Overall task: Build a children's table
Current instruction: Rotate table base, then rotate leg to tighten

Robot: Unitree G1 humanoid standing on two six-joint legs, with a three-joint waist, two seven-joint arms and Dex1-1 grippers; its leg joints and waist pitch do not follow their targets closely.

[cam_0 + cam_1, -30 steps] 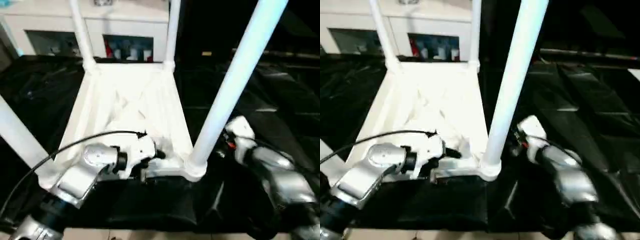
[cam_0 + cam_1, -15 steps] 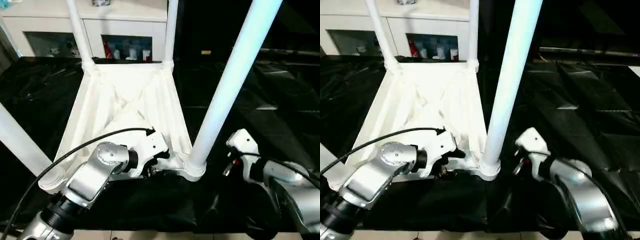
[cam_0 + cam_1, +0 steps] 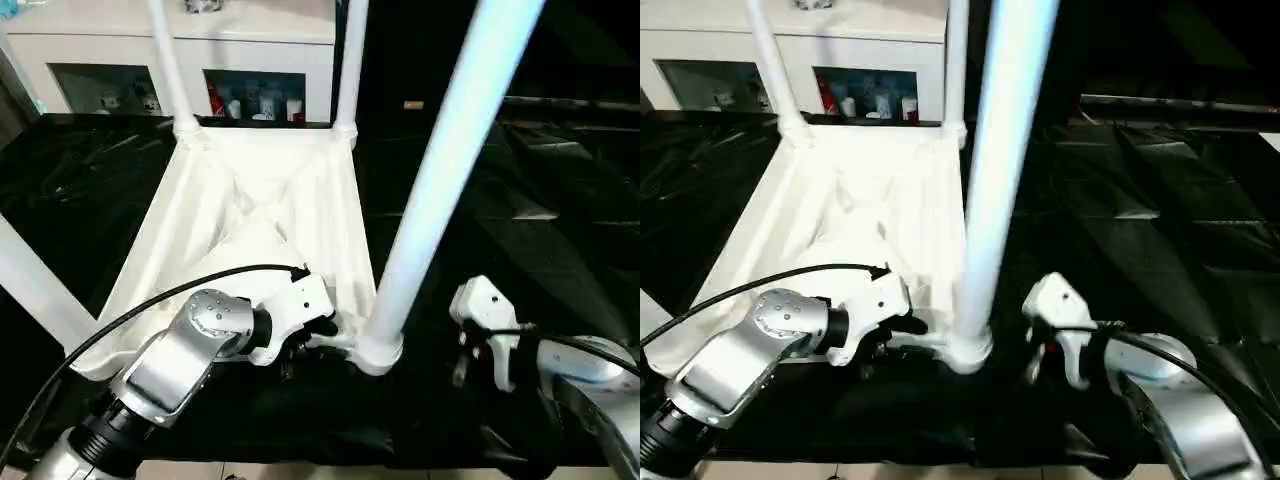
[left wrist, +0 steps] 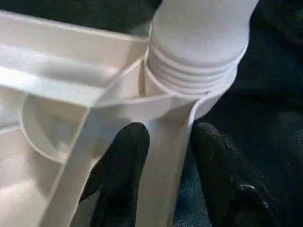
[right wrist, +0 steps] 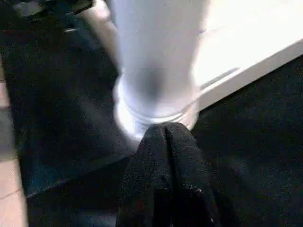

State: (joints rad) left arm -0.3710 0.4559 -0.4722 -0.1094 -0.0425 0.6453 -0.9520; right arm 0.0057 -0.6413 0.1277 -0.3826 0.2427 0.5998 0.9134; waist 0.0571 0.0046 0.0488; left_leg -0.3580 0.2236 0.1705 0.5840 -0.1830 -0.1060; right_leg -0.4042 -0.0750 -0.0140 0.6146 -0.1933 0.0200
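White children's table (image 3: pixel 262 200) lies upside down on black sheeting (image 3: pixel 520 230), four legs pointing up. Left gripper (image 4: pixel 163 156) straddles the tabletop rim beside the near corner socket (image 4: pixel 189 90), one finger (image 4: pixel 124 161) inside, one outside; can't tell if it's clamping. Right gripper (image 5: pixel 165 142) is clenched, holding nothing, tips at the base of the near leg (image 3: pixel 440 170). White glass-door cabinet (image 3: pixel 240 70) behind.

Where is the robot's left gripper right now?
In the left wrist view, the left gripper sits astride the near rim of the upside-down tabletop, one black finger on each side, right beside the near right leg in its corner socket.
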